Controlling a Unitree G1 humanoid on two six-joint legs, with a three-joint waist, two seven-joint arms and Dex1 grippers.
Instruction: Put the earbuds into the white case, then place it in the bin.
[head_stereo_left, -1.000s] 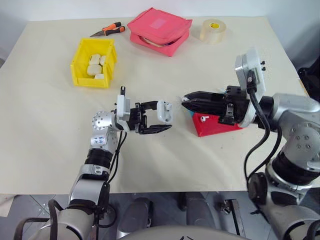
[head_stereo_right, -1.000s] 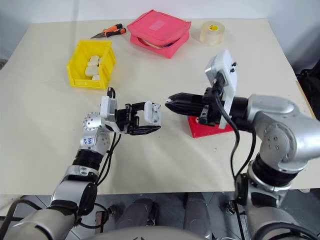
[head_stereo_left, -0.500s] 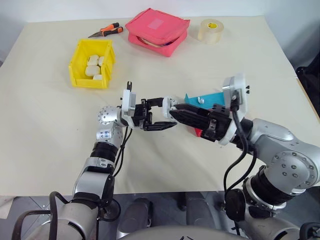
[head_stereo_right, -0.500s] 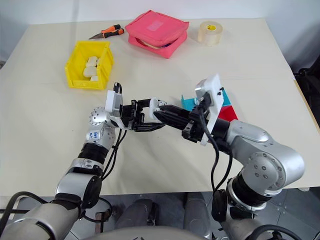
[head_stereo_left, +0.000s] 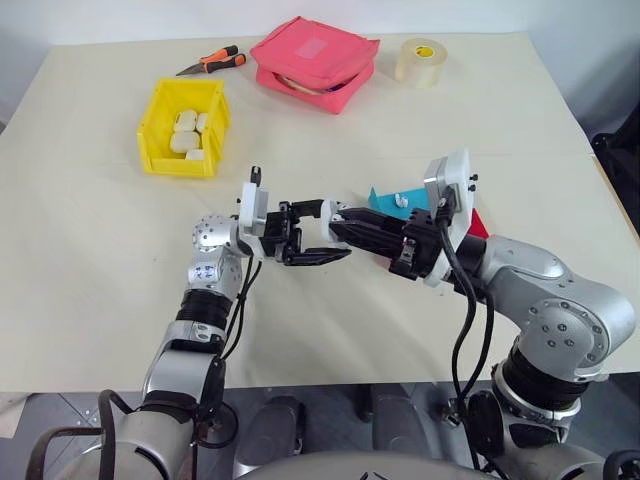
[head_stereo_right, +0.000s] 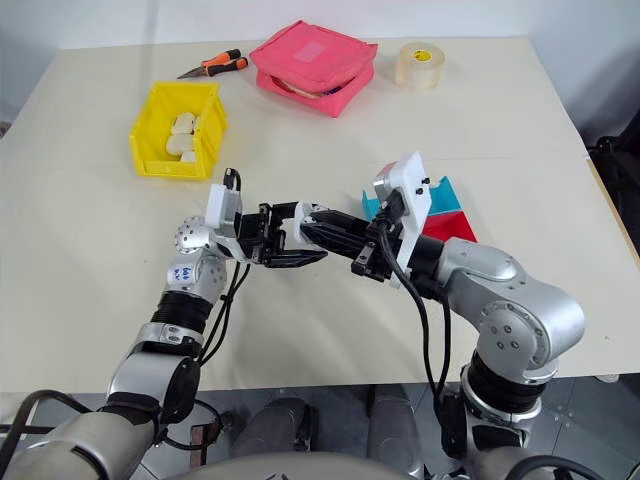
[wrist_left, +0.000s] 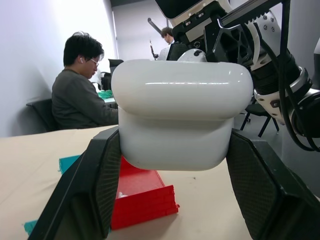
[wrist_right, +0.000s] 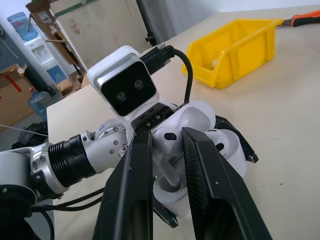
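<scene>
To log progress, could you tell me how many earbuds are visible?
4: one earbud in the right gripper at the white case the left gripper holds, another already in the case, one on the blue tray, one in the red tray; others may be hidden.

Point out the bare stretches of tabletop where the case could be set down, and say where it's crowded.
Free: the wide strip left of the yellow bin; the near edge below both arms; the right side between the tape roll and the red and blue trays. Crowded: the centre, where both grippers meet at the white case, and the far edge with pliers and pink pouch.
</scene>
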